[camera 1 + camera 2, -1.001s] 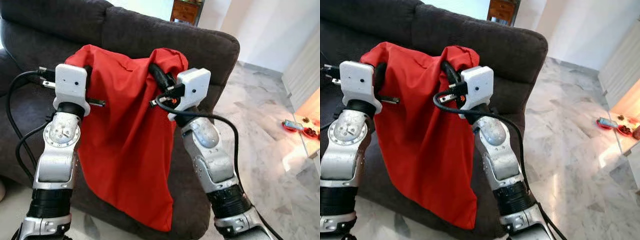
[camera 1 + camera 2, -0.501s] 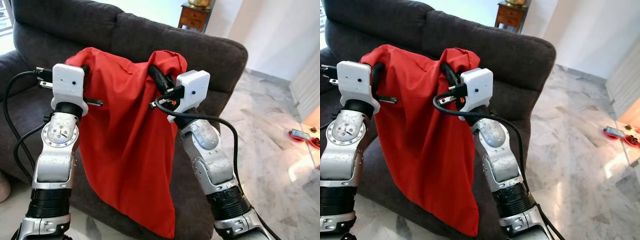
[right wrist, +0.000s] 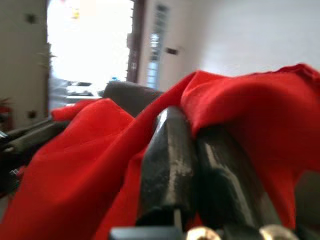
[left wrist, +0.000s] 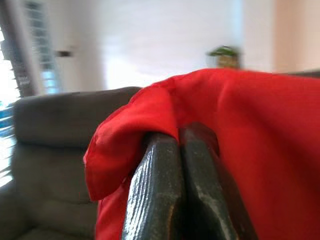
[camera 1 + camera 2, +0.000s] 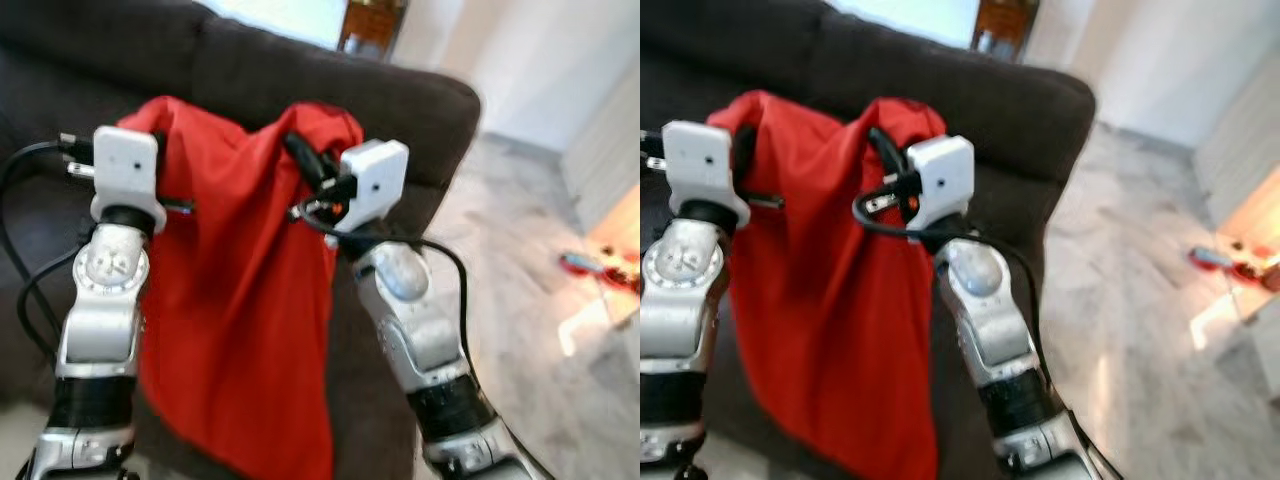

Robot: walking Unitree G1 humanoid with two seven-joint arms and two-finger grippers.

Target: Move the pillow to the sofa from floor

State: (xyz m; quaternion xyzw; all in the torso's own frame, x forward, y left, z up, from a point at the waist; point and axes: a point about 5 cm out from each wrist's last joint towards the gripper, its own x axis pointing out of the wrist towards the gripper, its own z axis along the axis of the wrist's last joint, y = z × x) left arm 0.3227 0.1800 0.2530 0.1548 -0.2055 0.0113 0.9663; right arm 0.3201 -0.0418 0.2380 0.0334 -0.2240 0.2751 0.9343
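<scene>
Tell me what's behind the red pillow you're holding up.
Behind the red pillow stands the dark grey sofa: its backrest and one arm show. The hanging cloth leaves part of the seat in view, and I can't see anything lying there.

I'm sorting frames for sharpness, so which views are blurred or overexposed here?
Both eye views are softly motion-blurred across the red pillow, the dark sofa and the floor. The left wrist view has a washed-out bright background, with the left gripper shut on the fabric and fairly sharp. The right wrist view has a blown-out window, and the right gripper close and soft.
</scene>
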